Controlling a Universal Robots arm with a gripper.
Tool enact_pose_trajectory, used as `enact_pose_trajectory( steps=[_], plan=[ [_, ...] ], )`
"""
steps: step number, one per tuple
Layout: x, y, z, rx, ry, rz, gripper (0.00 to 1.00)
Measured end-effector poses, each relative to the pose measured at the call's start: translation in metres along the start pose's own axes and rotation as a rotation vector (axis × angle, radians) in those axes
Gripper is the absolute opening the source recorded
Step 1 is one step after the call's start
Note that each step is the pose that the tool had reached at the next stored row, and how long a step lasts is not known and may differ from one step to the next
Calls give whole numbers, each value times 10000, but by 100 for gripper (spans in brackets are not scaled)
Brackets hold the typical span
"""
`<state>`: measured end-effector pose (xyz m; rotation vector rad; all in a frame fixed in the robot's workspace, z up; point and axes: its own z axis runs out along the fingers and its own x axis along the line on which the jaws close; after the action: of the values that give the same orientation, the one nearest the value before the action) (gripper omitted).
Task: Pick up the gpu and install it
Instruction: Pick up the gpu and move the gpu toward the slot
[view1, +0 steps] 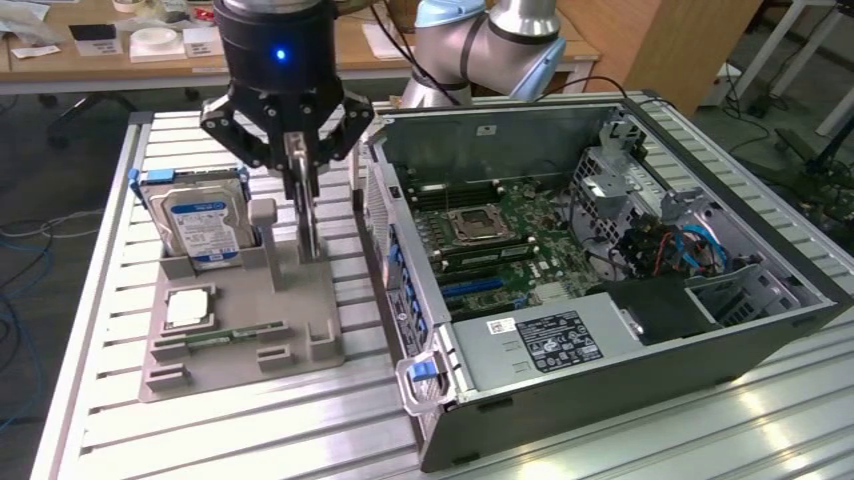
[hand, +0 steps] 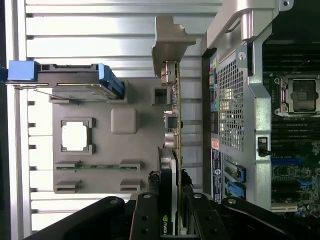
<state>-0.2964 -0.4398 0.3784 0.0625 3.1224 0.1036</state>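
Note:
The gpu (view1: 310, 215), a thin black card seen edge-on, stands upright over the grey fixture plate (view1: 234, 375). My gripper (view1: 304, 165) comes down from above and is shut on the card's upper edge. In the wrist view the gpu (hand: 175, 125) runs away from my gripper (hand: 170, 202), with a finger on each side of it. Its silvery end bracket (hand: 170, 42) is at the far end. I cannot tell whether the card's lower edge still touches the plate. The open computer case (view1: 601, 400) lies just to the exterior view's right of the card, motherboard (view1: 521, 230) exposed.
On the fixture plate stand a blue-labelled hard drive (view1: 200, 225), a square processor chip (view1: 187, 307) and a green memory stick (view1: 234, 335). Blue expansion slots (view1: 474, 288) show on the motherboard. The case's perforated rear wall (hand: 230, 105) stands close beside the card. A slatted metal table (view1: 747, 430) carries everything.

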Motion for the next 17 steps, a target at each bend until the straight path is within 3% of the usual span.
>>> enact_pose_trajectory(
  steps=[9, 17],
  plan=[
    [-4, 15, -231, 1, 1, 0, 27],
    [-4, 18, -269, 1, 1, 0, 27]
  ],
)
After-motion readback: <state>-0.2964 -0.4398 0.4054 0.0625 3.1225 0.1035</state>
